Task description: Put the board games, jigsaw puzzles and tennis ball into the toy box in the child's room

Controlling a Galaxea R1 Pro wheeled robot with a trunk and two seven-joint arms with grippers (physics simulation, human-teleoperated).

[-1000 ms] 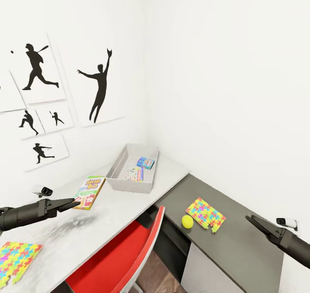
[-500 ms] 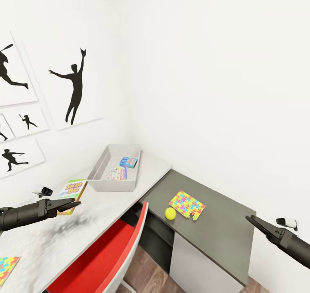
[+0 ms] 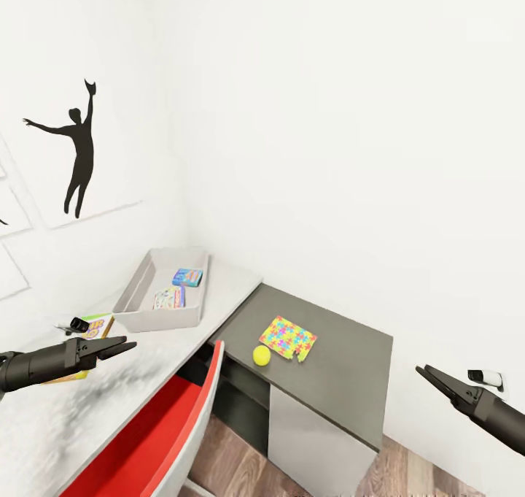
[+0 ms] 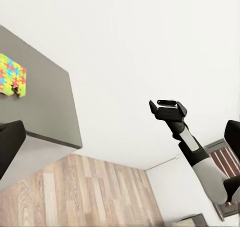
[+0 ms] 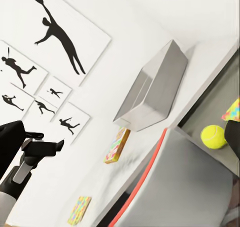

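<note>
Two game boxes already lie flat in the toy box (image 3: 138,296), so I judge I'm between pickups, with both arms carried free.

My left gripper (image 3: 120,347) has its fingers wide open with nothing between them. My right gripper (image 3: 436,377) also holds nothing, and its fingers stand wide apart.

Just behind and below the left gripper, on the table (image 3: 153,347), lies the Skip-Bo board game (image 3: 93,328), partly hidden by the arm. The toy box sits ahead of that gripper, its long axis running away from me toward the wall.

Ahead and inward of the right gripper, well apart from it, the tennis ball (image 3: 262,355) rests on the dark grey cabinet (image 3: 343,351), just beside a jigsaw puzzle (image 3: 287,337) lying flat, one corner pointing toward the ball. From the right wrist camera the ball (image 5: 214,136) sits close ahead, and a second jigsaw puzzle (image 5: 79,209) lies farther along the white top.

Next, I judge, comes a reach with the right arm down to the ball.
</note>
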